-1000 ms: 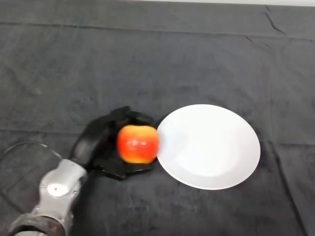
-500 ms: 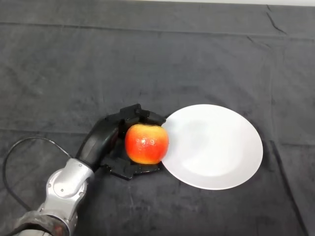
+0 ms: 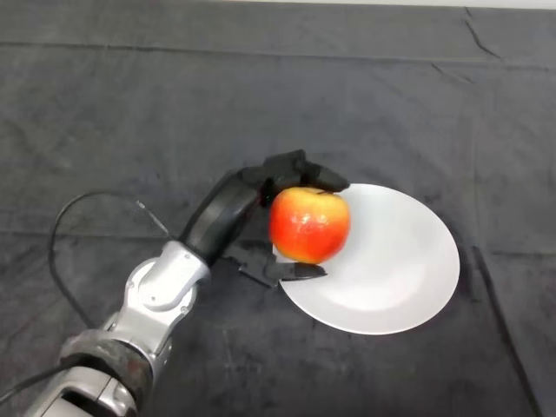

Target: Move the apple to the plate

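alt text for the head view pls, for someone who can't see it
A black robot hand on a silver-grey arm grips a red and yellow apple over the left edge of a white plate. Everything sits on a table covered in dark cloth.

Bench fills nearly the whole head view, covered edge to edge by a dark grey cloth. Cloth is wrinkled: a long crease runs left to right across the upper part, shorter folds near the top right corner and at the right side. Thin pale strip along the top edge, beyond the bench. Light is even, shadows soft.
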Available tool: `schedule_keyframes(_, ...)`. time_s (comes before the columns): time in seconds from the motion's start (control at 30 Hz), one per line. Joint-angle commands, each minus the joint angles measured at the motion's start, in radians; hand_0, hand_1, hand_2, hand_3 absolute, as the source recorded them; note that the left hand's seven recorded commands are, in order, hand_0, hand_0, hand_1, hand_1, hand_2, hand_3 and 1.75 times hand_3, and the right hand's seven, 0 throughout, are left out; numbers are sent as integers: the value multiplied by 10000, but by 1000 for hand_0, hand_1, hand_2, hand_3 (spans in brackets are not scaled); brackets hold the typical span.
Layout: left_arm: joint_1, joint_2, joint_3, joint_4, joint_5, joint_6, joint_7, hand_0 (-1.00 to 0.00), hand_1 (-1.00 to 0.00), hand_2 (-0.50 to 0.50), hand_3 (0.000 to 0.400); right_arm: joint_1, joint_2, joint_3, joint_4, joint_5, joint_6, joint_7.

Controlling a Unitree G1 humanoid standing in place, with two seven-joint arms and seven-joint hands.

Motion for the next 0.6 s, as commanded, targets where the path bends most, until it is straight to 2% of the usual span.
schedule_keyframes(0.03, -664, -62, -371, -141, 103, -254, 227, -1000, -1000, 0, 400, 17, -234, -84, -1, 79, -50, 1)
schedule_keyframes(0.27, -832, -232, -1294, 5, 165, 13, 724, -1000, -992, -4, 400, 13, -237, -86, 8, 80, -51, 5)
schedule_keyframes(0.43, -951, -293, -1998, 5, 166, 330, 1013, -1000, -937, -31, 400, 11, -240, -88, 14, 80, -52, 8)
schedule_keyframes(0.53, -973, -262, -2348, -4, 161, 460, 1117, -1000, -773, -114, 400, 10, -242, -89, 18, 81, -53, 9)
schedule_keyframes(0.57, -977, -248, -2462, -6, 161, 504, 1151, -922, -627, -147, 369, 10, -242, -89, 19, 81, -53, 10)
schedule_keyframes(0.6, -981, -236, -2550, -8, 160, 540, 1177, -882, -549, -167, 353, 9, -242, -89, 20, 81, -53, 10)
